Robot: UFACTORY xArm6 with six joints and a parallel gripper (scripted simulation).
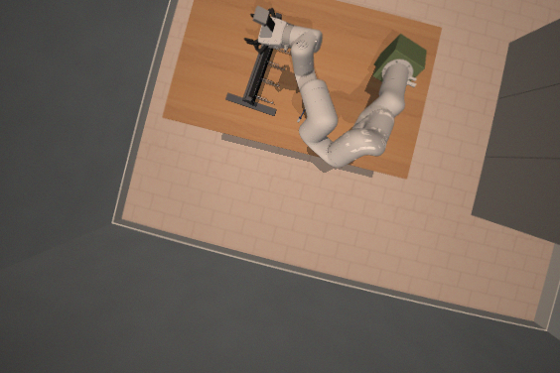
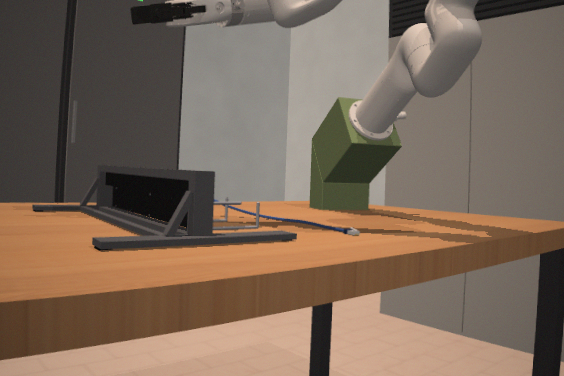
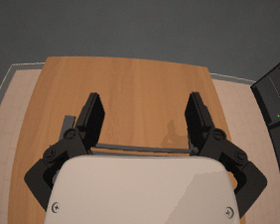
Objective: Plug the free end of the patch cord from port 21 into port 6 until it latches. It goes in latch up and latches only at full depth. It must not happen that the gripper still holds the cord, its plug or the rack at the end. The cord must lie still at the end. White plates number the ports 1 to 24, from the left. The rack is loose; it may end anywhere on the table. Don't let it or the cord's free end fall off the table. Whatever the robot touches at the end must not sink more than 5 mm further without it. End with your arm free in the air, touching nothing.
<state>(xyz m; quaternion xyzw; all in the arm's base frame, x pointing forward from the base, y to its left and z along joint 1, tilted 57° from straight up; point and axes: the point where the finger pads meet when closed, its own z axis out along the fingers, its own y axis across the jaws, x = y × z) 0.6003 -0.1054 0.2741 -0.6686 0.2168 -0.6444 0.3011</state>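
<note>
On the left of the wooden table (image 2: 300,269) the dark rack (image 2: 200,204) is seen standing on its long feet. High above it the gripper (image 2: 142,14) is held level, its fingers spread wide with nothing between them. To the right, the blue patch cord (image 2: 280,218) is laid from the rack's end across the table, its free plug (image 2: 353,231) resting beside the rack.

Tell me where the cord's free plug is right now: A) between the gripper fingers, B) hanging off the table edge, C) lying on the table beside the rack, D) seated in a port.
C: the blue cord's plug lies on the table beside the rack, while the open gripper is high above, holding nothing.
</note>
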